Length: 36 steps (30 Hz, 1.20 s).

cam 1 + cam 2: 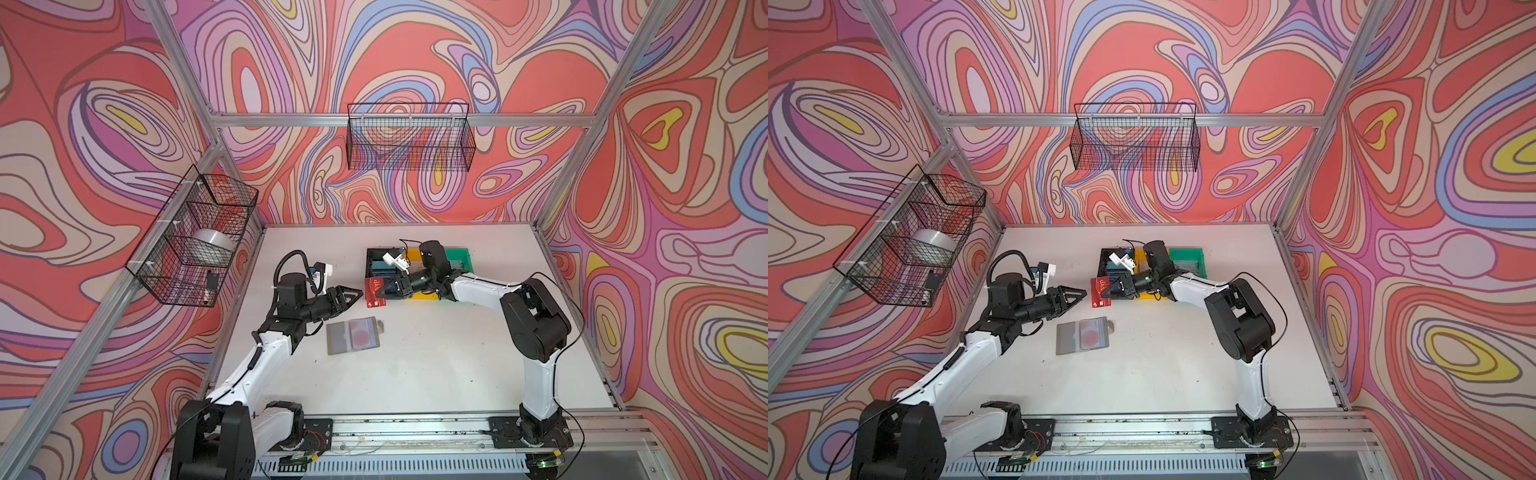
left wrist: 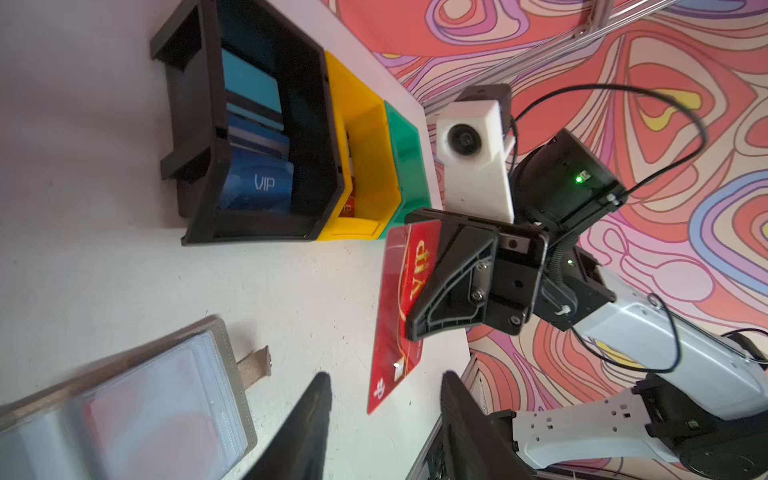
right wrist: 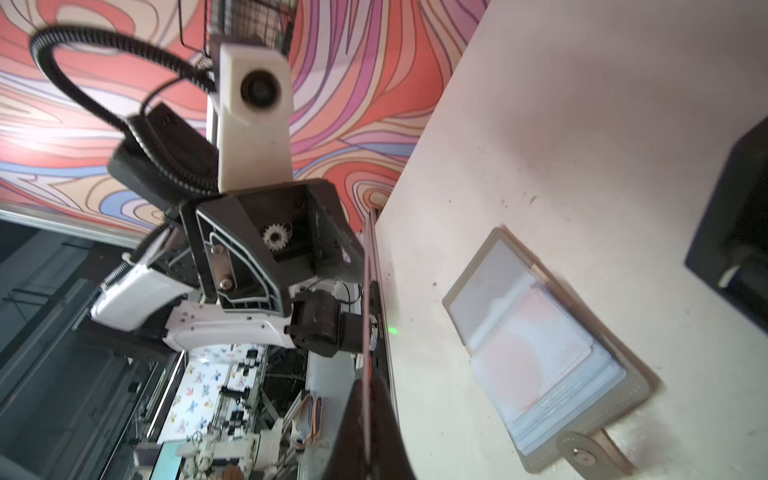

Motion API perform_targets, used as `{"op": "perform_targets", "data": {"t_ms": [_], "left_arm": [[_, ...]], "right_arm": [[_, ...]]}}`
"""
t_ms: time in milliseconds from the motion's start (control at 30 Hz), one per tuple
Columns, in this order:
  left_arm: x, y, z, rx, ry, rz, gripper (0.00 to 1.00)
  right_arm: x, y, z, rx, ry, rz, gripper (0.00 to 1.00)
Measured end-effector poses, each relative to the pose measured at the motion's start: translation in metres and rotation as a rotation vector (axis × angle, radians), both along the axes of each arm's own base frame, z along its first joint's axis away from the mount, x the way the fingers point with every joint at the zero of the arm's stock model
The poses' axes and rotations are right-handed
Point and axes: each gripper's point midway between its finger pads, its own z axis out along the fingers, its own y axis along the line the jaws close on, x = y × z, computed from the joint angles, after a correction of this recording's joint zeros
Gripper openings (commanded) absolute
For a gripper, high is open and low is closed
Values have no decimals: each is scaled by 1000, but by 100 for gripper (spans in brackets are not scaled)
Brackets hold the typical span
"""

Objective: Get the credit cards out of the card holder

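**Hand-over of the red card, seen from above and from both wrists.**

- **Table** [image 1: 436, 374]: white, and it carries everything.
- **Bins:** at the middle of the table's far edge stand the black bin [image 1: 370, 259], the yellow bin [image 2: 365, 137] and the green bin [image 1: 461, 257], side by side. Blue cards [image 2: 257, 187] lie in the black one.
- **Card holder** [image 1: 353, 336]: it lies open and flat near the table's middle, a little toward the left edge. A whitish card with a red spot [image 1: 360, 333] sits in its top pocket, not yet out.
- **Red card** [image 1: 375, 292]: it hangs above the table between the holder and the black bin, touching neither.
- **Right gripper** [image 1: 386, 291]: its jaws are pressed onto the card's two faces, at the side toward its own arm.
- **Left gripper** [image 1: 355, 293]: its fingers [image 2: 307, 424] are spread to either side of the card's free end and appear clear of it.

I judge this to be a transfer to the right arm, with a bin as the destination. To do it well, I draw the left gripper straight back in the card's own plane before the right arm swings, so that neither finger clips a corner. I keep the right pinch firm, since thin, slick plastic is likely to pivot. A red edge [image 2: 347, 208] shows in the yellow bin, so I would aim there.
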Motion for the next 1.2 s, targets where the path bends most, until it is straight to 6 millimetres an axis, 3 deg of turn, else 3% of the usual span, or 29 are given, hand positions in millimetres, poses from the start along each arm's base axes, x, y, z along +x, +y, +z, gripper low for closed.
{"op": "perform_targets", "data": {"t_ms": [100, 233, 300, 633, 1000, 1200], "left_arm": [[3, 5, 11, 0, -78, 52, 51], [7, 0, 6, 9, -100, 81, 52], [11, -6, 6, 20, -119, 88, 52], [42, -12, 22, -2, -255, 168, 54], [49, -32, 48, -93, -353, 154, 54], [51, -33, 56, -125, -375, 162, 53]], "right_arm": [[23, -2, 27, 86, -15, -111, 0], [47, -2, 73, 258, -25, -224, 0], [53, -1, 84, 326, -12, -250, 0], [54, 1, 81, 357, 37, -300, 0], [51, -2, 82, 356, 20, -312, 0], [51, -2, 83, 359, 17, -311, 0]]}}
